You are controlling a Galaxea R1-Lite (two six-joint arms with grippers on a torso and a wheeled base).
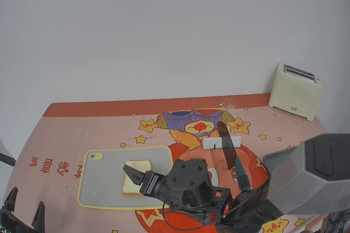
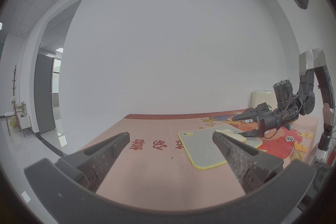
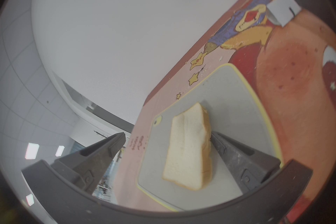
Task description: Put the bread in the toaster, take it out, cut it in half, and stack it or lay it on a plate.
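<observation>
A slice of white bread lies on the grey cutting board with a yellow rim. My right gripper hangs low over the slice, open, its fingers straddling it. In the right wrist view one finger rests against the side of the bread; the other finger stands apart from it. The cream toaster stands at the table's far right corner with its slots bare. A dark-bladed knife with a teal handle leans on a white holder. My left gripper is open at the near left edge.
A grey tray-like thing shows to the right of the knife, mostly hidden by my right arm. Crumbs lie near the table's back edge. From the left wrist view, bare tablecloth stretches between my left gripper and the board.
</observation>
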